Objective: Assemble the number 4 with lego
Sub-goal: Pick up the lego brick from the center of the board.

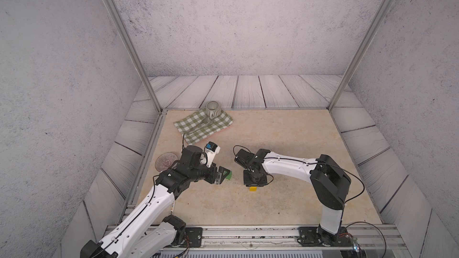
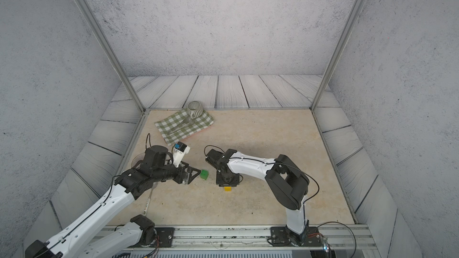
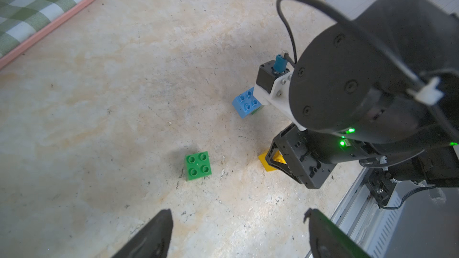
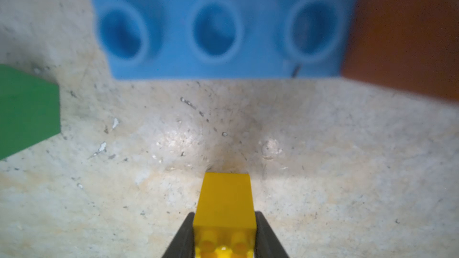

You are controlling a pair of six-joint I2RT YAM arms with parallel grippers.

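Note:
My right gripper (image 4: 224,219) is shut on the yellow lego brick (image 4: 224,199), low over the table, and points straight down in both top views (image 1: 254,184). The yellow brick (image 1: 253,189) peeks out below it. A long light-blue brick (image 4: 223,26) lies just beyond, with an orange-brown brick (image 4: 404,33) against one end and a green sliver under it in the left wrist view. A loose green brick (image 3: 198,166) sits studs up ahead of my open left gripper (image 3: 238,213), apart from the fingers. The green brick (image 2: 204,174) lies well below the left fingertips. No finished number 4 shows.
A green checked cloth (image 1: 203,126) on a pink tray lies at the back left with a ribbed cup (image 1: 213,109) on it. A pinkish glass bowl (image 1: 166,161) stands by the left arm. An aluminium rail (image 1: 248,234) runs along the front edge.

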